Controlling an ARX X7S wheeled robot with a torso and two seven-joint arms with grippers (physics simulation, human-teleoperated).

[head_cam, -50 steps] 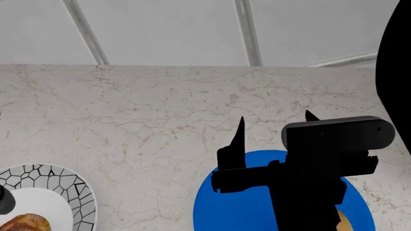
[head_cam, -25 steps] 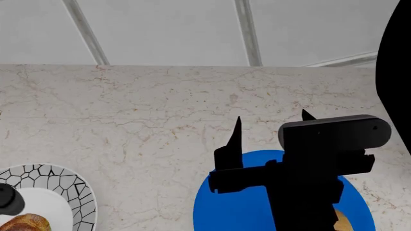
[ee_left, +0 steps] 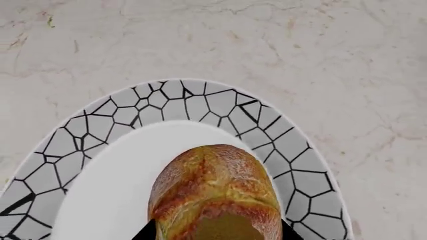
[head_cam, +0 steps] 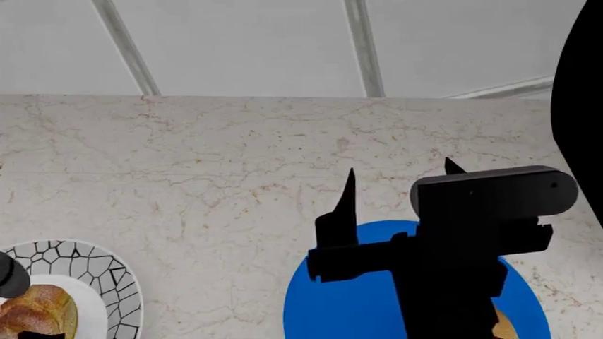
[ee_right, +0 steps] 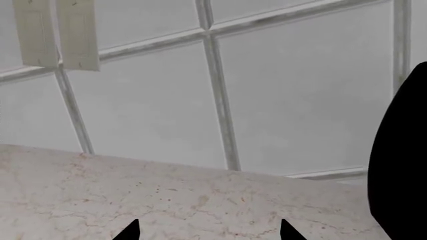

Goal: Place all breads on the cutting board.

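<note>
One bread (ee_left: 217, 192), a golden-brown loaf, sits between the jaws of my left gripper (ee_left: 215, 233) over the white plate with the black cracked-pattern rim (ee_left: 200, 102). The dark fingertips (ee_left: 143, 233) press against both of its sides. In the head view this bread (head_cam: 38, 311) is at the bottom left, over the same plate (head_cam: 104, 275). My right gripper (head_cam: 400, 171) is open and empty above the blue round plate (head_cam: 339, 311). A sliver of the second bread (head_cam: 505, 327) shows on that plate behind the right arm. The cutting board is out of view.
The marble counter (head_cam: 207, 176) runs back to a grey tiled wall (head_cam: 245, 42). A white switch plate (ee_right: 57, 32) hangs on the wall. A large black shape (head_cam: 580, 106) blocks the right edge of the head view.
The left bread has risen in the head view and looks larger, held in my left gripper. The left arm has shifted left. The right gripper has barely moved.
</note>
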